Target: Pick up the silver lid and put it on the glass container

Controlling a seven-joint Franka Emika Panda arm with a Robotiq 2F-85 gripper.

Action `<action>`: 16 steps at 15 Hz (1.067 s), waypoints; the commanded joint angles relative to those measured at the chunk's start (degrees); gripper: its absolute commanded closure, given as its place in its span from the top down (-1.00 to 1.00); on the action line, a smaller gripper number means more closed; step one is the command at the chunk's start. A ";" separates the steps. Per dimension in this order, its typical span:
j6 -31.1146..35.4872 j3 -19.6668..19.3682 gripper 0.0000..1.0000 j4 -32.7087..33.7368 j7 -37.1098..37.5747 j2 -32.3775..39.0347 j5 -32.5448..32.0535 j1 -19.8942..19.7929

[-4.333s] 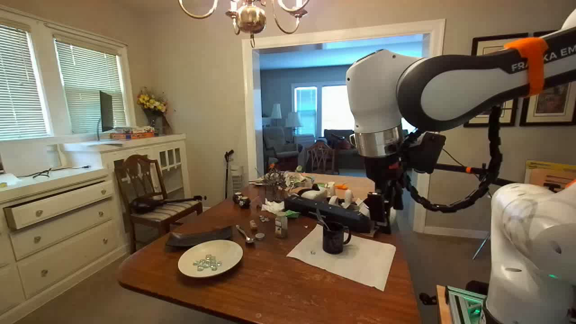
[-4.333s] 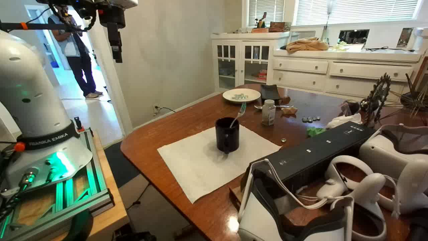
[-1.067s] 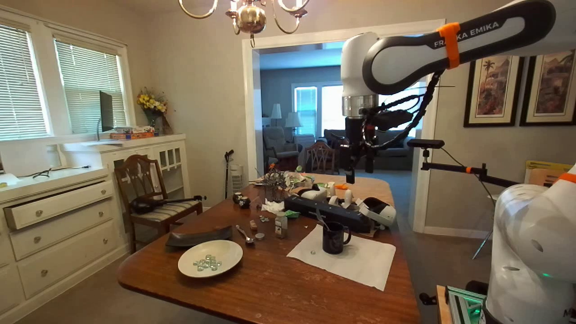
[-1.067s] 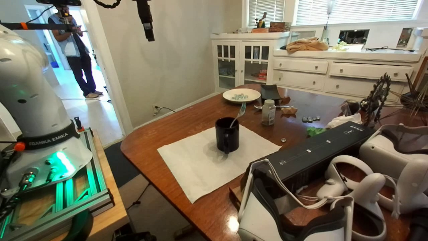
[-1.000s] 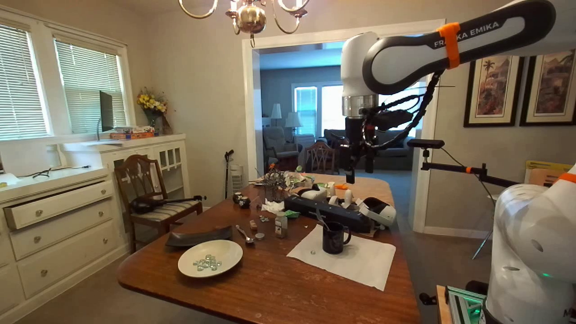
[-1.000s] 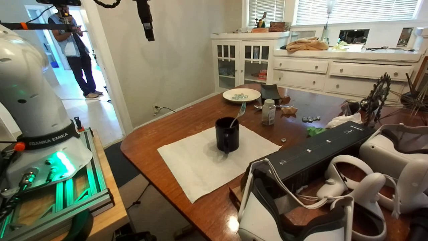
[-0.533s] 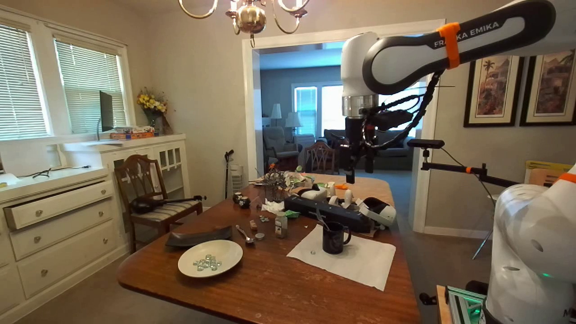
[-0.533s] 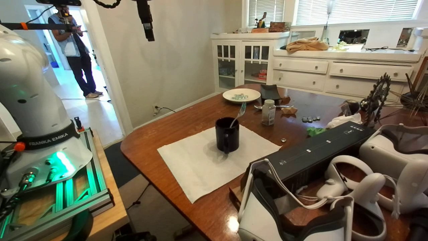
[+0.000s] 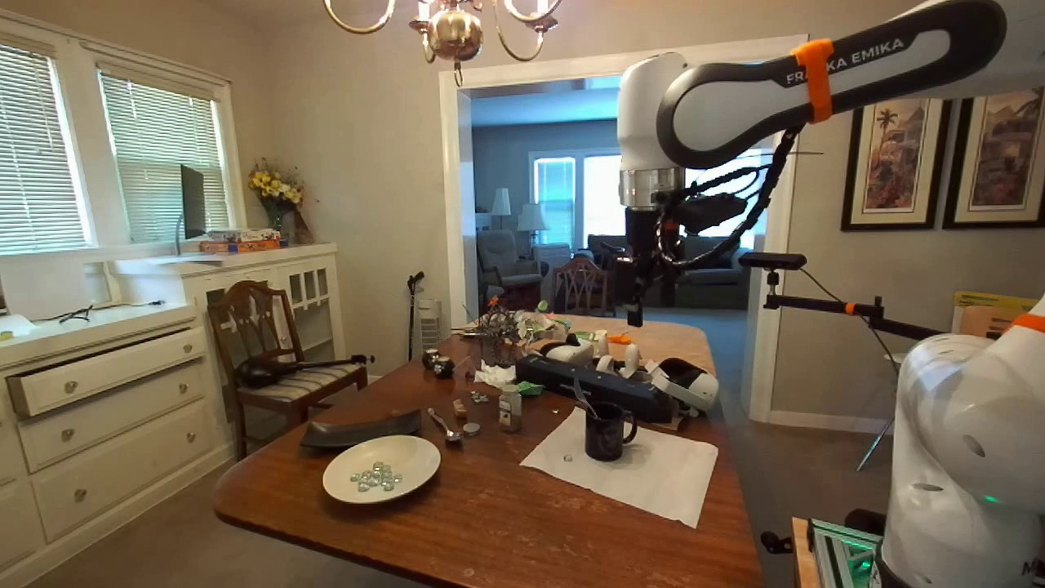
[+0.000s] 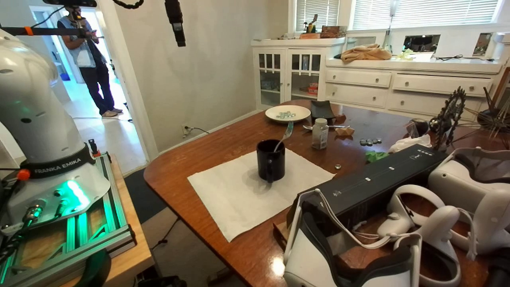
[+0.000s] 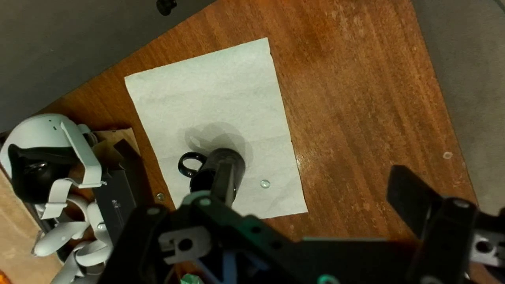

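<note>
A small flat silver lid (image 9: 471,428) lies on the table beside the spoon; I cannot make it out in the other views. The glass container (image 9: 509,408), a small upright jar, stands just beside the lid. It also shows in an exterior view (image 10: 320,134) behind the mug. My gripper (image 9: 651,307) hangs high above the table, well above and apart from both things. In the wrist view my gripper (image 11: 313,179) has its fingers wide apart with nothing between them. Neither lid nor jar shows in the wrist view.
A black mug (image 9: 605,433) with a fork stands on white paper (image 9: 653,482) below the gripper. A plate (image 9: 343,482) with glass gems, a black tray (image 9: 359,431) and a spoon (image 9: 445,426) lie nearby. A long black box (image 10: 374,179) and white headsets (image 10: 318,255) crowd one side.
Over the last seconds the arm has swung in over the table and the gripper has risen. In the last half second it rises very slightly more. The objects on the table have not moved.
</note>
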 commanded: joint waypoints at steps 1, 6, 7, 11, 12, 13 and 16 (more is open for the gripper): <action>-0.01 -1.23 1.00 6.30 -5.58 5.05 -4.26 -0.59; 3.28 -5.52 1.00 17.75 -15.79 13.86 -9.09 -0.21; 4.72 -6.79 1.00 20.39 -18.13 16.10 -8.93 -0.09; 8.61 -10.67 1.00 31.83 -25.45 26.01 -5.77 0.08; 9.60 -11.40 1.00 34.64 -27.19 28.75 -4.53 0.21; 9.39 -11.81 1.00 38.16 -28.88 31.67 -2.94 0.37; 7.81 -11.84 1.00 47.93 -33.40 40.24 1.79 0.08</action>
